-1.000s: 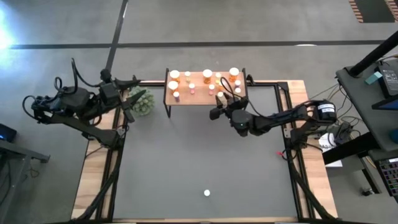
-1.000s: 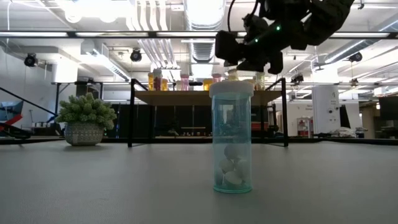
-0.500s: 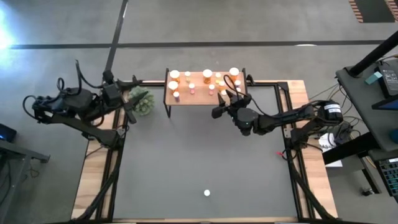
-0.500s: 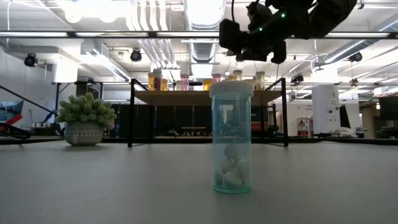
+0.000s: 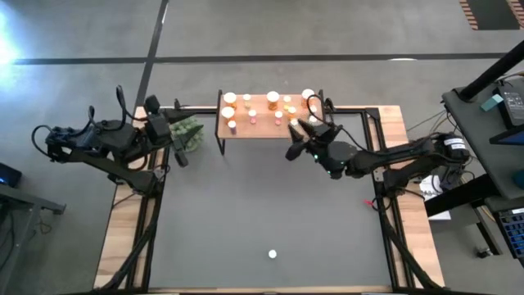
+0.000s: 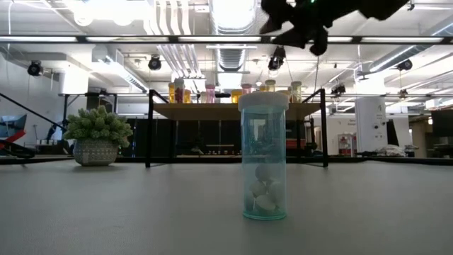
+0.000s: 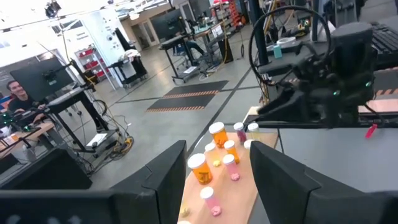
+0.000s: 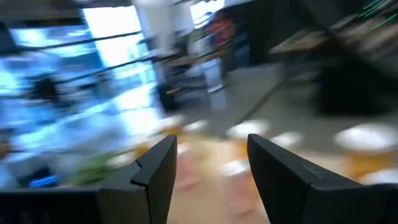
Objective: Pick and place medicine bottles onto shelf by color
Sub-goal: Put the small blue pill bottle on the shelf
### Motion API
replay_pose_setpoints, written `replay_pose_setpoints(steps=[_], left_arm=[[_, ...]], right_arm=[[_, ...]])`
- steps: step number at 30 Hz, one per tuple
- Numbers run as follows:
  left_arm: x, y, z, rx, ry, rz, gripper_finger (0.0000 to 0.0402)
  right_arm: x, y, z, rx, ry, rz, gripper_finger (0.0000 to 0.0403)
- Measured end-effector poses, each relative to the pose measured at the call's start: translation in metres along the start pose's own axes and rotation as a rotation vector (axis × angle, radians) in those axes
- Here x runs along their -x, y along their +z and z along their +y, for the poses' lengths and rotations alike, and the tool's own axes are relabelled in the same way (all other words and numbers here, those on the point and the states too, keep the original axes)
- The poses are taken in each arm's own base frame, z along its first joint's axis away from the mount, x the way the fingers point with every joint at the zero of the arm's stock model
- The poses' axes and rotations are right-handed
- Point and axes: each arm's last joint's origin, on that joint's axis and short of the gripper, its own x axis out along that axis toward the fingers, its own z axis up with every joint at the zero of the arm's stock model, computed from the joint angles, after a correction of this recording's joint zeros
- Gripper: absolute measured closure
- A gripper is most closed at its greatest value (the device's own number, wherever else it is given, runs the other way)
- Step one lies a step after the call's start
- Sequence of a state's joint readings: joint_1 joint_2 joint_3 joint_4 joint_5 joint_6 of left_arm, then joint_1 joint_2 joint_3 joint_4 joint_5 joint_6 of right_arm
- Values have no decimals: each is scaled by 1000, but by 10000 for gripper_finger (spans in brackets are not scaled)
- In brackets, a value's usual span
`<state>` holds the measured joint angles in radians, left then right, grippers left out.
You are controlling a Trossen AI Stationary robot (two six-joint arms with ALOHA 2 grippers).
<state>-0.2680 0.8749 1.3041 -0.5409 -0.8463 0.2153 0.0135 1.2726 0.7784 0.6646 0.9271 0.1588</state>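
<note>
Fingers of the right gripper point(image 5: 296, 139) stand parted with nothing between them, raised just beside the shelf's point(image 5: 262, 129) near right corner; the left gripper point(image 5: 182, 141), also parted and empty, hangs over the green spiky plant point(image 5: 190, 133) in its pot at the table's far left. On the shelf stand the medicine bottles point(image 5: 273, 98), orange, pink, purple and pale yellow, all white-capped (contents too small to tell). One more, a clear teal bottle point(image 6: 263, 157) with a white cap, stands alone and upright near the table's point(image 5: 262, 213) front edge, white pills lying in its lower half. It hides part of the shelf in the low view.
</note>
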Motion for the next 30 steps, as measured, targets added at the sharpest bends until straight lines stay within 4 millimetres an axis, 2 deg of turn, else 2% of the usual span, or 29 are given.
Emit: replay_pose_setpoints(steps=[3,6,10,14,17,21,25,30], left_arm=[[0,0,0,0,0,0,240],[-1,2,-1,21,2,-11,240],[-5,5,-4,152,3,-26,240],[-9,6,-10,307,-8,-19,240],[-15,5,-18,420,-71,-2,240],[-23,4,-33,499,-208,38,240],[-30,2,-48,566,-260,82,240],[-38,-1,-63,585,-275,122,240]], right_arm=[[9,-1,3,-155,200,128,216],[21,-9,8,-270,409,346,216],[44,-16,19,-314,645,587,216],[72,-20,35,-347,803,697,216],[94,-22,45,-349,852,731,216],[119,-21,59,-278,831,751,212],[133,-13,75,-68,744,926,193],[139,-16,93,239,614,1103,156]])
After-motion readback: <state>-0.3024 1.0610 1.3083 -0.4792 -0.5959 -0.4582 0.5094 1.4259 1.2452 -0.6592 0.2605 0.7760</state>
